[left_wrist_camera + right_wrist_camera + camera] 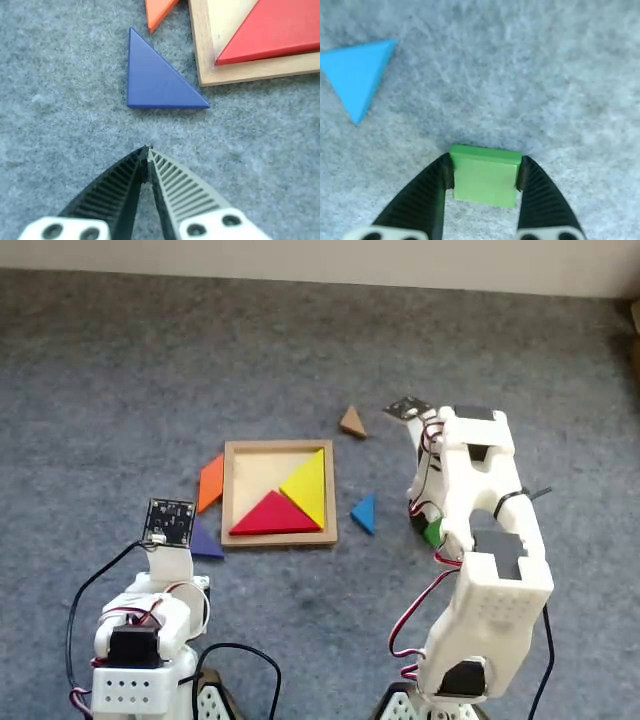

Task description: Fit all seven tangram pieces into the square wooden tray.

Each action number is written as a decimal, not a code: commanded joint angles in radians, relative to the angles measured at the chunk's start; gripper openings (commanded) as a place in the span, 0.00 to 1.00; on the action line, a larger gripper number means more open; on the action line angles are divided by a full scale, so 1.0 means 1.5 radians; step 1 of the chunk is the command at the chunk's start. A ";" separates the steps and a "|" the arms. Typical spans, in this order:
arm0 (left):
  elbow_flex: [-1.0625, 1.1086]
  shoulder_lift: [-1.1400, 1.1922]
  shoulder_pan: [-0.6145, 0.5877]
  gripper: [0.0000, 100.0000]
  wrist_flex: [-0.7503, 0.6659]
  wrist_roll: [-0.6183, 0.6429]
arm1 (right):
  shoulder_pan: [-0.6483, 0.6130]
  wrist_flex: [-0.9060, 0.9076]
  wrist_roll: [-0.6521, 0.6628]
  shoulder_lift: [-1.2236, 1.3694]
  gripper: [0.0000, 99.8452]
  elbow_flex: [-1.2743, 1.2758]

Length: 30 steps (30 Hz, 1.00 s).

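Note:
The square wooden tray lies mid-table holding a red triangle and a yellow triangle. An orange piece lies against its left side, a dark blue triangle off its near left corner. A brown triangle lies beyond the tray, a light blue triangle to its right. My right gripper is shut on a green square just over the carpet, right of the light blue triangle. My left gripper is shut and holds nothing, a short way from the dark blue triangle.
Grey carpet covers the table. The tray's corner with the red triangle and the orange piece lie beyond the dark blue triangle. The right arm's white body stands over the area right of the tray.

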 commanded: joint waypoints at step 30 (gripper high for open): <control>0.013 -0.011 -0.007 0.01 0.002 -0.004 | -0.354 -0.303 -0.223 -0.205 0.04 -0.033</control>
